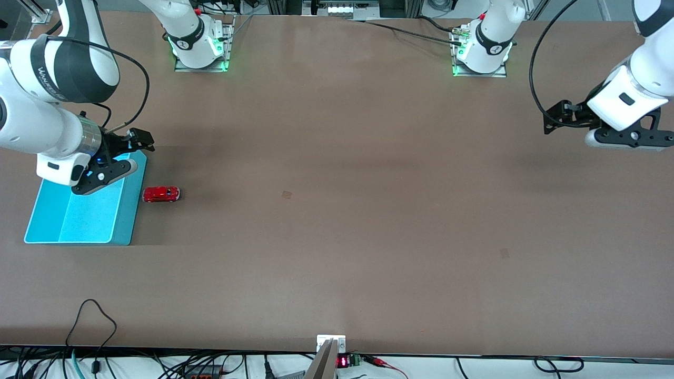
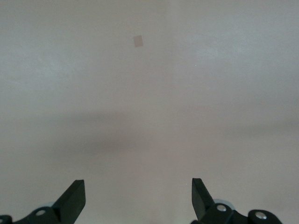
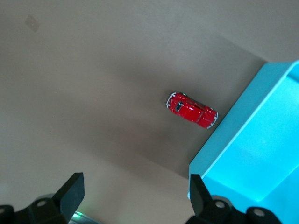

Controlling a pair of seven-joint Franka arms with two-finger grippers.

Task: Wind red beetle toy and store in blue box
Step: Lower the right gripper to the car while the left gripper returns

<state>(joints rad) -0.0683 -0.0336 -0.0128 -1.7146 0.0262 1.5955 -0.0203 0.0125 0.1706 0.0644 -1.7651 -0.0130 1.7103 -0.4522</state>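
Observation:
The red beetle toy [image 1: 161,194] [image 3: 192,109] stands on the brown table, right beside the blue box [image 1: 131,210] on the side toward the left arm's end. The blue box [image 3: 252,149] holds nothing. My right gripper [image 1: 141,140] [image 3: 135,191] hangs open over the box's corner closest to the robot bases, with nothing between its fingers. At the left arm's end of the table, my left gripper [image 1: 550,120] [image 2: 138,196] is open above bare table and holds nothing; that arm waits.
Two small dark patches mark the tabletop, one near the middle [image 1: 286,194] [image 2: 138,41] and one toward the left arm's end [image 1: 504,253]. A loop of black cable [image 1: 95,316] lies on the table's front edge. The arm bases [image 1: 200,47] [image 1: 482,52] stand along the back.

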